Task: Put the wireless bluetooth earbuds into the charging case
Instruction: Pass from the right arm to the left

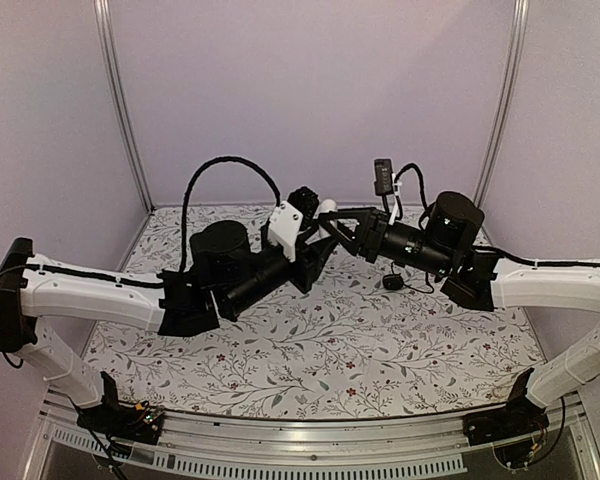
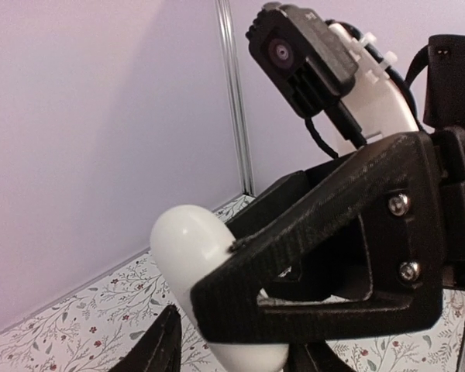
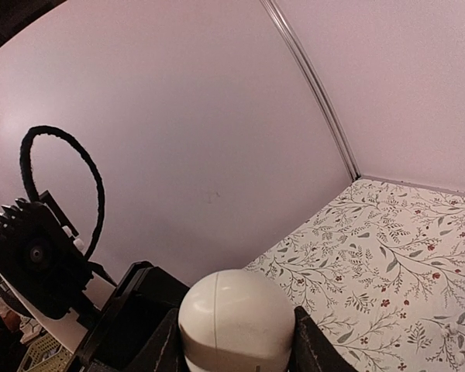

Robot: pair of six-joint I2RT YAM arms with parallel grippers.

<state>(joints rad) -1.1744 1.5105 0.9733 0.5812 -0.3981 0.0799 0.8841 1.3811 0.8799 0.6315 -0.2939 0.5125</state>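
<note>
The white oval charging case (image 1: 327, 208) is held in the air above the back middle of the table, lid closed. My right gripper (image 1: 340, 225) is shut on it; in the right wrist view the case (image 3: 236, 314) sits tight between the two black fingers (image 3: 161, 345). In the left wrist view the case (image 2: 187, 246) is crossed by the right gripper's finger, and its lower end hangs between my left gripper's (image 2: 240, 353) fingers, with a gap showing on the left side. A small dark roundish piece (image 1: 393, 283) on a wire shows under the right arm.
The floral tablecloth (image 1: 310, 350) covers the table. Lilac walls with metal corner posts (image 1: 120, 110) close in the back and sides. The two wrists and their cameras are very close together at the middle.
</note>
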